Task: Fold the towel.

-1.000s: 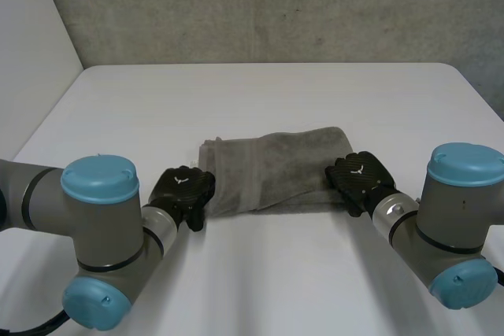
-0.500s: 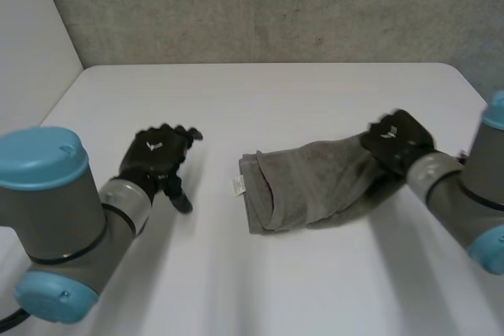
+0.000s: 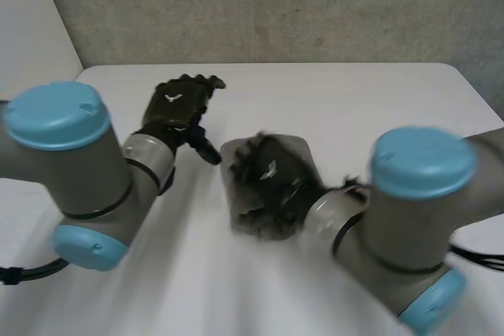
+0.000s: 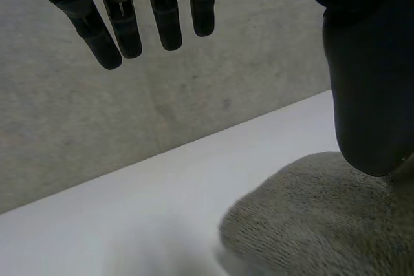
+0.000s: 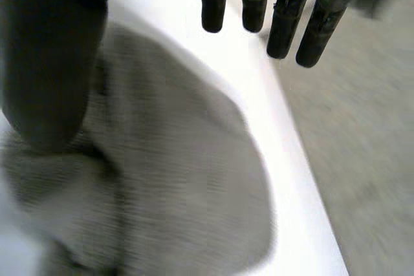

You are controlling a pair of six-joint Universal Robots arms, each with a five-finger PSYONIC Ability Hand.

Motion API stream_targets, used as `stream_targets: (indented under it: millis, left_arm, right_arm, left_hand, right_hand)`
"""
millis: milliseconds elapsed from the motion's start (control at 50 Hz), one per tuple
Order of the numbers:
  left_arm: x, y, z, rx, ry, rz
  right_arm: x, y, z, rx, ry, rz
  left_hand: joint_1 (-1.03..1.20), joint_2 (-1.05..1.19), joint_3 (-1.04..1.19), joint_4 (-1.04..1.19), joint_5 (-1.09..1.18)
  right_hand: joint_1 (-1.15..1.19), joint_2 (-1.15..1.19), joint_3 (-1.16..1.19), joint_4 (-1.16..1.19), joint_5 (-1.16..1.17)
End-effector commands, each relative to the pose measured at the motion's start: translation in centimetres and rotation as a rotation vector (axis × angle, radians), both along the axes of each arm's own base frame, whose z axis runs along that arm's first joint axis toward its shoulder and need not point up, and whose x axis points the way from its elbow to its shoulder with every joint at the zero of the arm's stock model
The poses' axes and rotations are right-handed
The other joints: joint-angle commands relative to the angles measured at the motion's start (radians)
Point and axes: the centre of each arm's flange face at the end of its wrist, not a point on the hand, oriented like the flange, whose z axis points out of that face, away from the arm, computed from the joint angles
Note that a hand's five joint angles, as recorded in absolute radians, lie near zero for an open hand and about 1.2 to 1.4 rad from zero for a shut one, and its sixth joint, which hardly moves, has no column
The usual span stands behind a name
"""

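Note:
The grey towel lies in a compact folded bundle near the middle of the white table. My right hand hovers over it, reaching across from the right; in the right wrist view its fingers are straight and hold nothing, with the towel under the palm. My left hand is raised off the table just left of the towel and beyond it. Its fingers are spread and empty, and the towel's rounded edge lies below the thumb.
A grey wall runs along the table's far edge. Bare table surface lies beyond the towel and to its right. Both arms' big elbow joints stand near the front edge.
The right hand carried the towel's right end over to the left and let go, so the towel is now a shorter bundle. The left hand let go, opened and lifted up off the table.

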Motion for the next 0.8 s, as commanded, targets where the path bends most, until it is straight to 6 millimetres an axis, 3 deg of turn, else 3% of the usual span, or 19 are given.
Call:
stream_targets:
  millis: [20,140,300,340,420,460,480,520,560,580,620,640,660,680,700,720,740,780,800]
  left_arm:
    - [-3.0,0.5,-3.3,0.05,-0.028,-0.069]
    - [-4.3,1.2,-6.9,0.113,-0.078,-0.101]
    - [-3.9,2.8,-10.2,0.21,-0.143,-0.115]
    - [-3.8,3.0,-10.5,0.22,-0.15,-0.118]
    - [-3.7,3.4,-10.4,0.227,-0.154,-0.121]
    - [-3.7,3.6,-9.1,0.205,-0.137,-0.125]
    - [-3.7,3.6,-9.1,0.205,-0.137,-0.125]
    - [-3.8,3.7,-6.3,0.155,-0.094,-0.128]
    - [-3.7,3.7,-4.8,0.13,-0.068,-0.126]
    - [-3.7,3.7,-4.8,0.13,-0.068,-0.126]
    - [-3.4,3.8,-1.2,0.062,-0.01,-0.12]
    - [-3.4,3.8,-1.2,0.062,-0.009,-0.12]
    - [-3.2,4.0,0.6,0.027,0.018,-0.117]
    - [-2.7,4.1,2.4,-0.007,0.042,-0.106]
    - [-2.7,4.1,2.4,-0.007,0.042,-0.106]
    - [-2.2,4.1,4.1,-0.04,0.062,-0.086]
    - [-1.5,4.0,5.6,-0.071,0.078,-0.055]
    - [-0.7,3.8,7.3,-0.107,0.093,-0.019]
    - [-0.7,3.8,7.3,-0.107,0.093,-0.018]
  right_arm:
    - [-4.5,-5.2,3.2,0.194,-0.28,-0.246]
    - [-5.1,-6.0,2.5,0.225,-0.282,-0.269]
    - [-4.2,-7.6,-3.1,0.348,-0.209,-0.299]
    - [-4.2,-7.9,-4.9,0.401,-0.165,-0.319]
    - [-4.2,-8.2,-5.2,0.444,-0.139,-0.336]
    - [-4.2,-8.4,-4.9,0.452,-0.135,-0.341]
    - [-4.2,-8.5,-4.3,0.452,-0.141,-0.341]
    - [-4.1,-8.7,-3.1,0.434,-0.159,-0.343]
    - [-4.0,-8.5,2.1,0.34,-0.255,-0.324]
    - [-4.0,-8.5,2.1,0.34,-0.256,-0.324]
    - [-4.5,-8.2,7.1,0.267,-0.377,-0.314]
    - [-4.5,-8.2,7.2,0.267,-0.377,-0.314]
    - [-4.7,-8.0,9.3,0.242,-0.44,-0.313]
    - [-4.7,-8.0,9.4,0.241,-0.441,-0.313]
    - [-5.1,-7.9,11.2,0.221,-0.501,-0.325]
    - [-5.9,-7.9,13.0,0.193,-0.562,-0.356]
    - [-5.9,-7.9,13.1,0.193,-0.562,-0.357]
    - [-7.9,-7.8,15.9,0.135,-0.661,-0.451]
    - [-7.9,-7.8,15.9,0.134,-0.661,-0.452]
  left_hand:
    - [-0.063,-0.062,-0.052,-0.072,-0.204]
    - [-0.06,-0.06,-0.049,-0.069,-0.201]
    - [-0.06,-0.06,-0.049,-0.069,-0.201]
    - [-0.06,-0.06,-0.049,-0.069,-0.201]
    - [-0.066,-0.065,-0.055,-0.075,-0.207]
    - [-0.069,-0.068,-0.058,-0.077,-0.21]
    - [-0.069,-0.068,-0.058,-0.077,-0.21]
    - [-0.072,-0.071,-0.061,-0.08,-0.213]
    - [-0.072,-0.071,-0.061,-0.08,-0.213]
    - [-0.072,-0.071,-0.061,-0.08,-0.213]
    - [-0.066,-0.065,-0.055,-0.075,-0.207]
    - [-0.066,-0.065,-0.055,-0.075,-0.207]
    - [-0.06,-0.06,-0.049,-0.069,-0.201]
    - [-0.052,-0.051,-0.04,-0.06,-0.192]
    - [-0.052,-0.051,-0.04,-0.06,-0.192]
    - [-0.034,-0.033,-0.023,-0.042,-0.175]
    - [0.024,0.025,0.035,0.016,-0.116]
    - [0.109,0.11,0.12,0.101,-0.031]
    - [0.11,0.111,0.121,0.102,-0.03]
  right_hand:
    - [-0.077,-0.077,-0.078,-0.083,-0.063]
    - [-0.077,-0.077,-0.078,-0.083,-0.063]
    - [-0.077,-0.077,-0.078,-0.083,-0.063]
    - [-0.064,-0.064,-0.065,-0.07,-0.05]
    - [-0.017,-0.017,-0.018,-0.023,-0.003]
    - [-0.017,-0.017,-0.018,-0.023,-0.003]
    - [-0.02,-0.02,-0.021,-0.026,-0.006]
    - [-0.023,-0.023,-0.024,-0.029,-0.009]
    - [-0.046,-0.046,-0.047,-0.052,-0.032]
    - [-0.046,-0.047,-0.047,-0.052,-0.032]
    - [-0.077,-0.077,-0.078,-0.083,-0.063]
    - [-0.077,-0.077,-0.078,-0.083,-0.063]
    - [-0.077,-0.077,-0.078,-0.083,-0.063]
    - [-0.077,-0.077,-0.078,-0.083,-0.063]
    - [-0.077,-0.077,-0.078,-0.083,-0.063]
    - [-0.077,-0.077,-0.078,-0.083,-0.063]
    - [-0.077,-0.077,-0.078,-0.083,-0.063]
    - [-0.077,-0.077,-0.078,-0.083,-0.063]
    - [-0.077,-0.077,-0.078,-0.083,-0.063]
